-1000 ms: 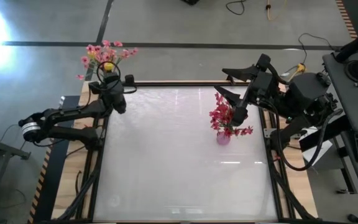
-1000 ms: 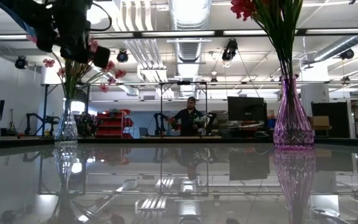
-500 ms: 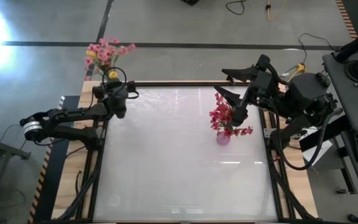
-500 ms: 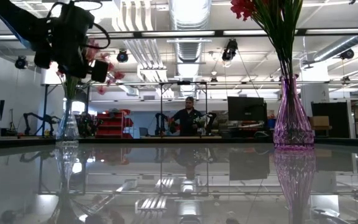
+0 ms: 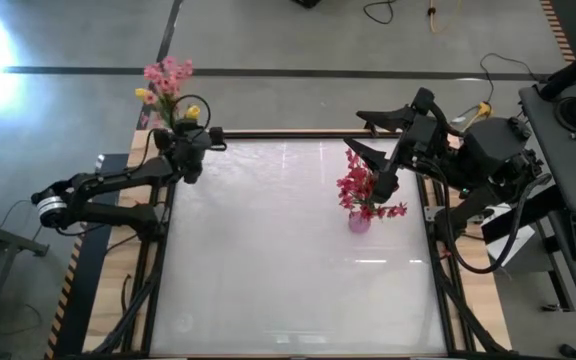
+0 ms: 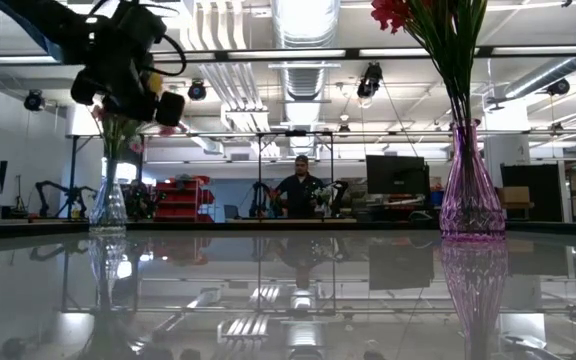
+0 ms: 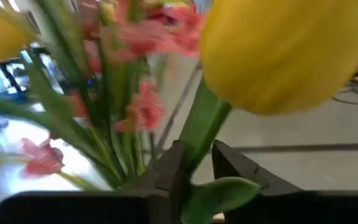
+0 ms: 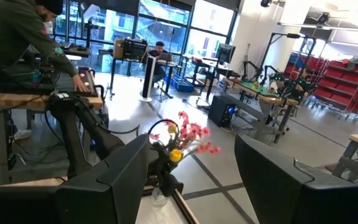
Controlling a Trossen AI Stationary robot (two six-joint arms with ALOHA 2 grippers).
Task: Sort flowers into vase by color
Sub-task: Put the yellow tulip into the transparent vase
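Note:
My left gripper (image 5: 192,140) (image 7: 194,165) is at the table's far-left corner, above a clear vase (image 6: 108,205), and is shut on a yellow tulip (image 5: 193,110) (image 7: 284,56). Pink blossom sprays (image 5: 166,75) and a second yellow bud (image 5: 146,95) stand in that vase. Near the right edge my right gripper (image 5: 354,131) (image 8: 191,186) hangs open, touching nothing. It is just above the red blossom sprays (image 5: 358,190) standing in the purple vase (image 5: 359,221) (image 6: 471,190). Dark maroon buds are not visible. My left gripper pinches the yellow tulip's green stem (image 7: 199,134) between its two fingers, a little below the bud. The fingers (image 7: 169,171) lie across the stem. The bud stands above them and a leaf (image 7: 219,193) shows below. Whether the stem's lower end is in the clear vase cannot be told.
The glossy table top (image 5: 288,260) lies between the two vases. Beyond the far edge I see floor, cables and workshop gear. A person (image 6: 303,190) stands in the room behind, and another (image 8: 17,37) leans over a bench.
My left gripper has shifted a little toward the table's right with the yellow tulip in its hold. The pink sprays in the clear vase have swayed and drawn closer together.

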